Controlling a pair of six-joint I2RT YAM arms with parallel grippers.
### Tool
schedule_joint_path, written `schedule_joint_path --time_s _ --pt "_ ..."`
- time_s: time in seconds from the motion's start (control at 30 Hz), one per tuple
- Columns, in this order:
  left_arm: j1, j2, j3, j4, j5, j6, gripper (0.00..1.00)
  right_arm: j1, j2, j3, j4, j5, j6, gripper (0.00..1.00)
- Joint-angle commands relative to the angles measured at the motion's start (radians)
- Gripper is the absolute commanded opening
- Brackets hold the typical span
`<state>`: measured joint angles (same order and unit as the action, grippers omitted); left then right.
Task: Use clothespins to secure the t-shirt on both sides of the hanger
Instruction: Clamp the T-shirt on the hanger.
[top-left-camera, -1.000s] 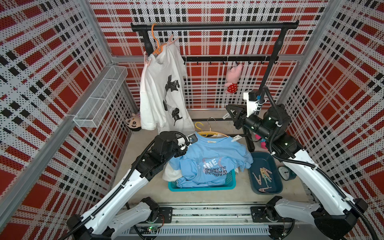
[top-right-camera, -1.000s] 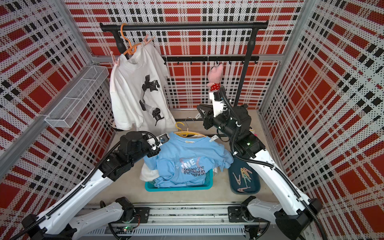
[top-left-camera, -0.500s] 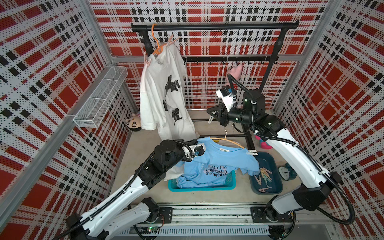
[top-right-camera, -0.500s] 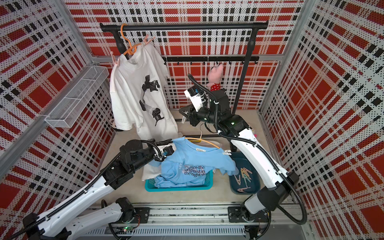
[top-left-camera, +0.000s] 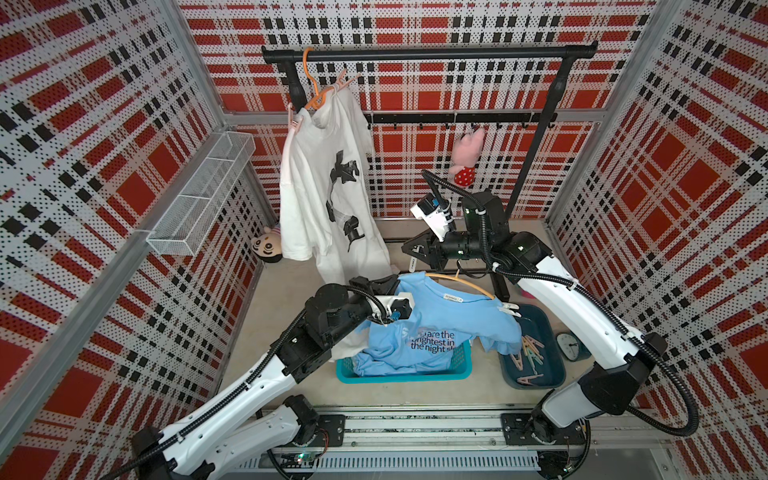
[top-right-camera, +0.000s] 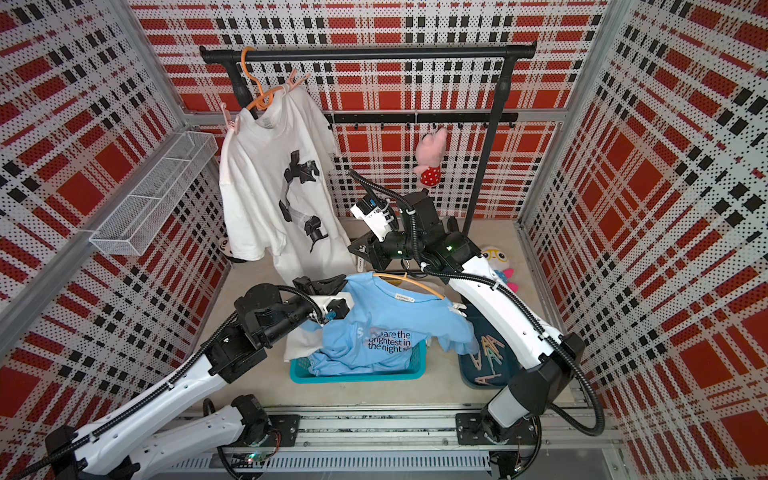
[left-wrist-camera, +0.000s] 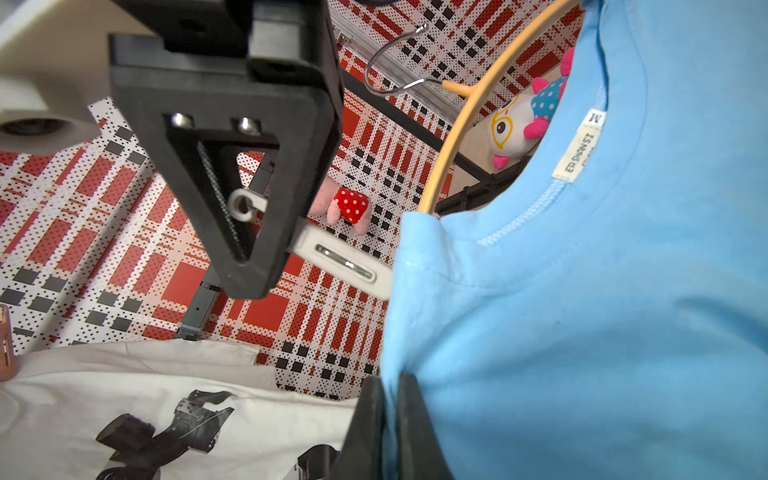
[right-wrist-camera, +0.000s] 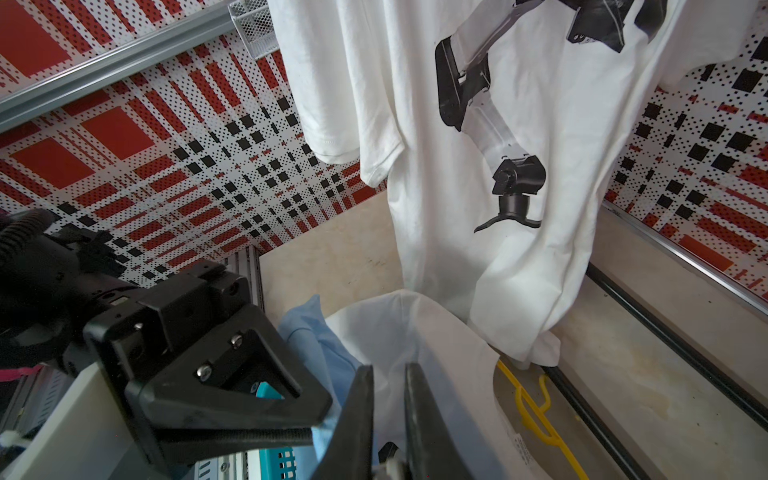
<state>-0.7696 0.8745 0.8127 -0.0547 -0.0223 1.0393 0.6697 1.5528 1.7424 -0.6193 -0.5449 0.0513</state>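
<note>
- Nearest: a teal basket (top-left-camera: 415, 374) is set on the bench, w/ the lower part of the blue t-shirt (top-left-camera: 436, 320) draped into it. Just beside it, spare clothespins (top-left-camera: 530, 347) are kept in a dark tray (top-left-camera: 557, 365).
- The blue t-shirt is carried collar-up on a pale hanger (top-left-camera: 461, 282). The fabric is judged soft & limp, so it is likely to slide along the hanger arm unless pinned.
- One shoulder edge is pinched by the left gripper (left-wrist-camera: 388, 384), its jaws clamped together on the cloth approx. where the hanger end sits.
- On the opp. shoulder, what looks like a white peg (top-left-camera: 509, 308) is seen. Whether it is properly clipped can't be told.
- A bit farther back & higher, a white clothespin (left-wrist-camera: 340, 262) is held by one end in the right gripper (top-left-camera: 409, 251), jaws closed on it. Its free end is pointed at the shoulder pinched by the left arm, right at the cloth edge; contact can't be confirmed.
- This peg is judged light, stiff, smooth & sprung. It is best squeezed at the tail legs so the mouth opens, then pushed over cloth + hanger arm together. It may twist or pop out if squeezed off-centre.
- Farthest: a white t-shirt (top-left-camera: 328, 187) is hung from the black rack (top-left-camera: 436, 52) on an orange hanger (top-left-camera: 316, 93), w/ pink pegs (top-left-camera: 296, 122) at the shoulders.
</note>
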Motion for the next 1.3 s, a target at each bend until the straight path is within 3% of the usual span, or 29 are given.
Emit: schedule_joint_path --time_s 0.0,0.7,1.27 --pt "-0.005 -0.023 0.003 0.091 0.002 0.004 0.00 0.013 -0.040 0.000 -0.017 -0.034 -0.023 0.00" --pt "-0.005 0.005 0.035 0.053 0.025 -0.014 0.00 0.022 -0.074 -0.027 0.049 -0.080 -0.021 0.00" --pt "-0.005 0.008 0.055 0.036 0.051 -0.036 0.00 0.049 -0.066 -0.137 0.035 -0.043 -0.165 0.00"
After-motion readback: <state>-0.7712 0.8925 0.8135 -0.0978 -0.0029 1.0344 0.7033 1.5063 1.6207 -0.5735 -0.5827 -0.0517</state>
